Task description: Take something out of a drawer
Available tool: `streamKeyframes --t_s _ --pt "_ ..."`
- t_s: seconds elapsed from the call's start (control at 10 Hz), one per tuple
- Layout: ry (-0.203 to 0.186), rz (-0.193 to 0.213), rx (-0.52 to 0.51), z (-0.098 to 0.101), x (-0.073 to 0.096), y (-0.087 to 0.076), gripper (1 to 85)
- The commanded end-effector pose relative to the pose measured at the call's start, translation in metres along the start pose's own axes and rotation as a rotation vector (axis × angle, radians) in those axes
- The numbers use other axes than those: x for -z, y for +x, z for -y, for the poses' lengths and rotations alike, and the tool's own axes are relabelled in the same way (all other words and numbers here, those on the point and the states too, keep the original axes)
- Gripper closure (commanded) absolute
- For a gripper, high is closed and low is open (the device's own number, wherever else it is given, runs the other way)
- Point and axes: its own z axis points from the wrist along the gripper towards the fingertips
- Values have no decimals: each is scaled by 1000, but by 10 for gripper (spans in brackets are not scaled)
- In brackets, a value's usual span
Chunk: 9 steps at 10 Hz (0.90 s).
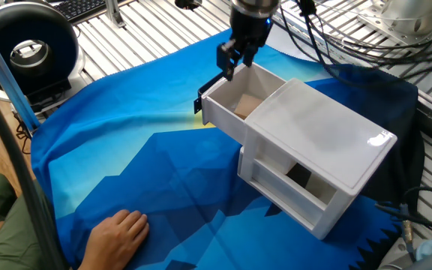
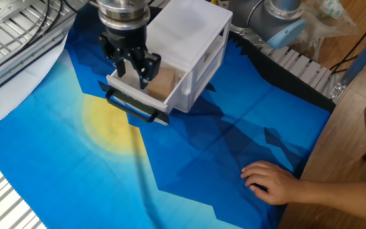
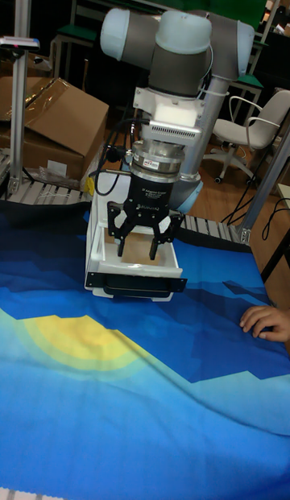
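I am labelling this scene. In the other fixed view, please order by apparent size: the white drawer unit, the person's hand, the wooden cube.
1. White drawer unit, clearly the largest.
2. Person's hand.
3. Wooden cube, partly hidden in the open drawer, so its full size is uncertain.
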Motion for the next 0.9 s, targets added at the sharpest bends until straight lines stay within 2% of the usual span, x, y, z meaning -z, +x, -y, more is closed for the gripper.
streamKeyframes --t_s 0.0,0.2,0.3,0.4,0.6,0.8 --pt "-14 11 5 -5 -17 13 263" --pt "-9 -2 23 -7 -18 21 250" --pt "-4 -12 50 -4 -20 26 210" --pt "-9 -10 60 -3 -23 27 170" --pt "-26 18 65 -5 -33 20 150" --pt "-24 24 91 -2 -39 19 113"
